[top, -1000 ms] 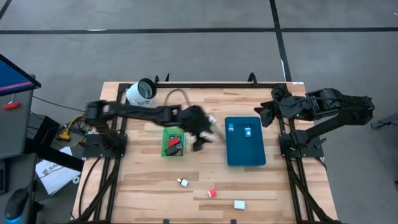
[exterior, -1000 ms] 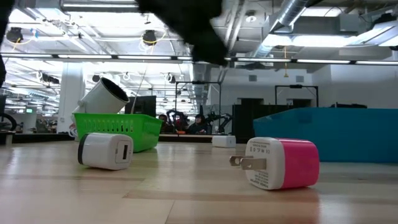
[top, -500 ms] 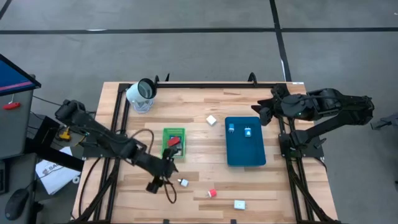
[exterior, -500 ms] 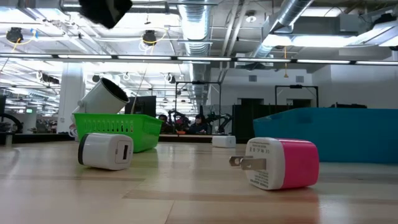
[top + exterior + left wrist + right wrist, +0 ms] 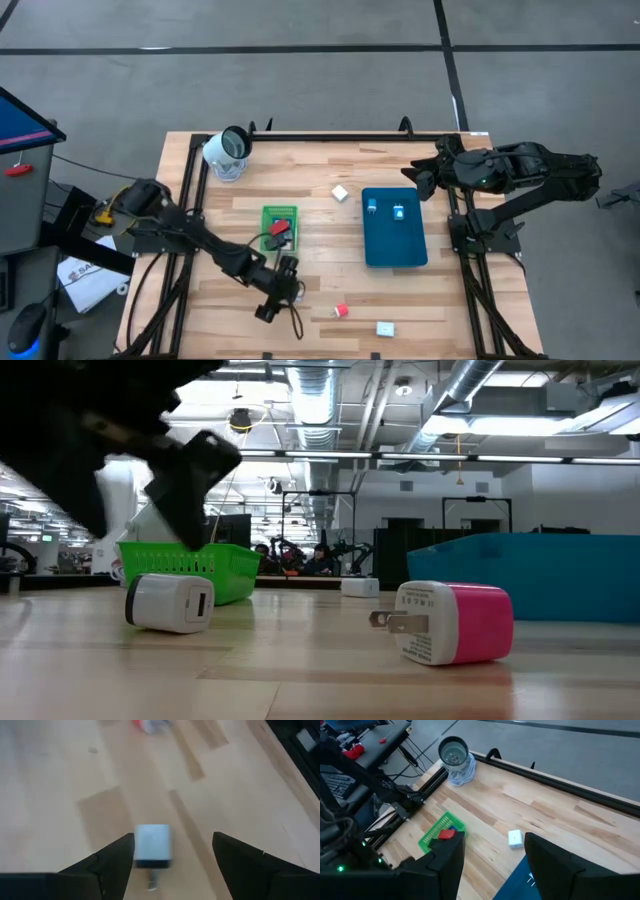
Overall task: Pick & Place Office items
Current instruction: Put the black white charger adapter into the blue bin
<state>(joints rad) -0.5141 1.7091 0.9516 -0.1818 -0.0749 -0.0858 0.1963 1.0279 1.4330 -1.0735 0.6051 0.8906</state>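
Down at the near edge of the tabletop [image 5: 420, 290], a small white plug [image 5: 385, 328] lies by itself, and just beyond it sits the pink-and-white plug [image 5: 341, 311], which fills the foreground of the low view [image 5: 450, 622] with its prongs pointing sideways.

The left hand [image 5: 283, 291] is the thing that has changed most. Half a second ago it hung a little short of the white charger [image 5: 168, 602]; now the arm has swung further along the near part of the tabletop and the hand hovers right over that charger, hiding it from above. In the left wrist view the charger [image 5: 152, 846] lies between the two spread fingers [image 5: 112, 861], which are wide open and hold nothing (no contact that I can make out). In the low view the dark hand [image 5: 190, 480], just above the charger, has come lower in the upper left of the picture.

Further back, the green tray [image 5: 280, 212] holds a red item [image 5: 279, 228] and some darker bits, and the blue tray [image 5: 394, 255] carries two small blue-and-white pieces [image 5: 399, 212]. A white block [image 5: 340, 192] lies between the trays towards the far side, unmoved. The white cup [image 5: 229, 147] lies tipped at the far left corner.

The right hand [image 5: 422, 180] waits at the far right edge, unchanged, its fingers [image 5: 445, 855] apart and empty.
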